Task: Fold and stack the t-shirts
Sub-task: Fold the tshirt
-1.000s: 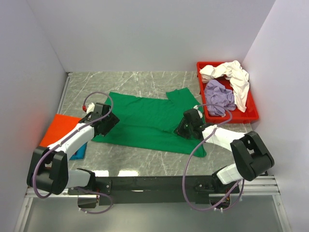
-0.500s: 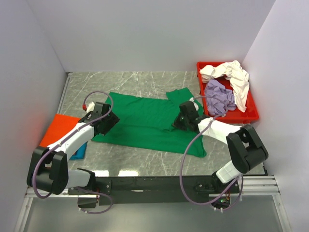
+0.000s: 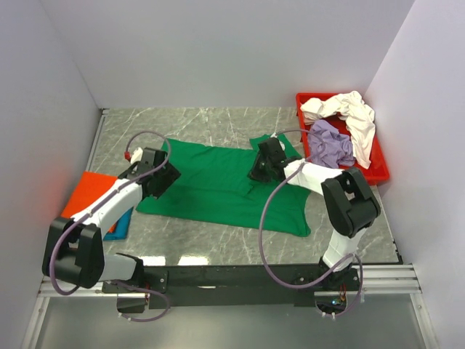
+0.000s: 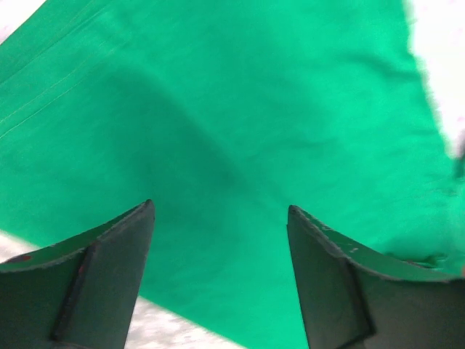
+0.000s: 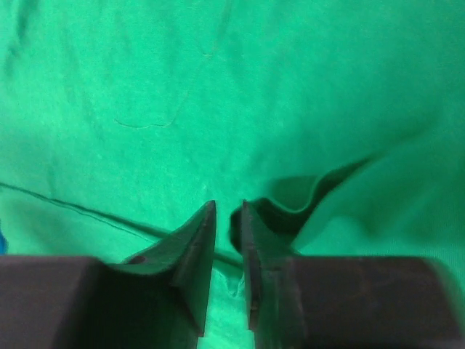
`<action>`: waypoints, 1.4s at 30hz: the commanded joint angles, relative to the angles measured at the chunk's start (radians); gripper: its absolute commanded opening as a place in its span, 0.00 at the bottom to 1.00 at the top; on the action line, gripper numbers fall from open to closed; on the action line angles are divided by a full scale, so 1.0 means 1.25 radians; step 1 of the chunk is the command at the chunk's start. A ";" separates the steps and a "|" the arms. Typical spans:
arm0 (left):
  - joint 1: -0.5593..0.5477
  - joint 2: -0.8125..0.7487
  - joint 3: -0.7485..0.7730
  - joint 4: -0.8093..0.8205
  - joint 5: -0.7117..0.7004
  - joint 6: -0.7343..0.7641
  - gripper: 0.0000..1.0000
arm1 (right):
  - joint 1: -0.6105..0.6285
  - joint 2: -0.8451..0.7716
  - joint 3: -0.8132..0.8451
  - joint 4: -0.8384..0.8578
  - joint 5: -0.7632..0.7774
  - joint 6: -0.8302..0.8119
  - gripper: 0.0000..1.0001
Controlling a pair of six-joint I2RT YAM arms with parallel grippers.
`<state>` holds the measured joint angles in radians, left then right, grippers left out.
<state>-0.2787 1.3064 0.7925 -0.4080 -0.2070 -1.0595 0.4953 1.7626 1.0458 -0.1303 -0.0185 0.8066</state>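
Now the bright green cloth t-shirt (image 3: 211, 190) lies spread flat at the middle of the grey marble table (image 3: 218, 123). The left gripper (image 4: 218, 211) hovers over its left edge, jaws spread wide. The right gripper (image 5: 227, 207) sits low on the shirt's far right part, jaws nearly together beside a raised fold; I cannot tell whether they pinch it.

Place: robot test cell in a lab.
Walls: plain white panels (image 3: 218, 51) beyond the left pincer (image 3: 166, 182) and right pincer (image 3: 256, 173).
Counter: grey marble-look counter (image 3: 211, 120) beneath both.
Mount: black rail (image 3: 240, 276) behind them, arm bases bolted on.
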 commanded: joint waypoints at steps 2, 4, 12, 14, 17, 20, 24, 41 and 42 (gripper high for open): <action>-0.002 0.032 0.108 0.012 0.006 0.001 0.82 | 0.006 0.015 0.076 -0.020 -0.027 -0.060 0.44; 0.000 0.064 0.173 0.006 -0.012 0.007 0.87 | 0.004 -0.006 0.095 -0.036 -0.007 -0.077 0.57; 0.066 0.362 0.529 -0.065 -0.074 0.120 0.81 | -0.016 -0.174 0.003 -0.058 0.030 -0.080 0.60; 0.072 0.426 0.592 -0.083 -0.102 0.142 0.80 | -0.017 -0.208 -0.059 -0.035 0.021 -0.070 0.60; 0.083 0.552 0.713 -0.118 -0.135 0.181 0.78 | -0.010 -0.265 -0.136 -0.009 -0.002 -0.056 0.59; 0.089 0.691 0.837 -0.156 -0.136 0.228 0.70 | -0.007 -0.325 -0.206 0.002 0.004 -0.055 0.59; 0.089 0.751 0.910 -0.145 -0.150 0.241 0.68 | -0.006 -0.401 -0.279 0.015 0.010 -0.055 0.58; 0.087 0.857 0.994 -0.204 -0.187 0.184 0.50 | -0.006 -0.443 -0.375 0.048 -0.001 -0.053 0.56; 0.087 0.864 1.010 -0.212 -0.196 0.181 0.50 | -0.006 -0.439 -0.376 0.049 -0.001 -0.053 0.56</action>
<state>-0.1661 2.3516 2.0060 -0.6453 -0.4156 -0.8116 0.4843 1.2289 0.5766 -0.1120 -0.0216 0.7395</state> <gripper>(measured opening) 0.503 0.557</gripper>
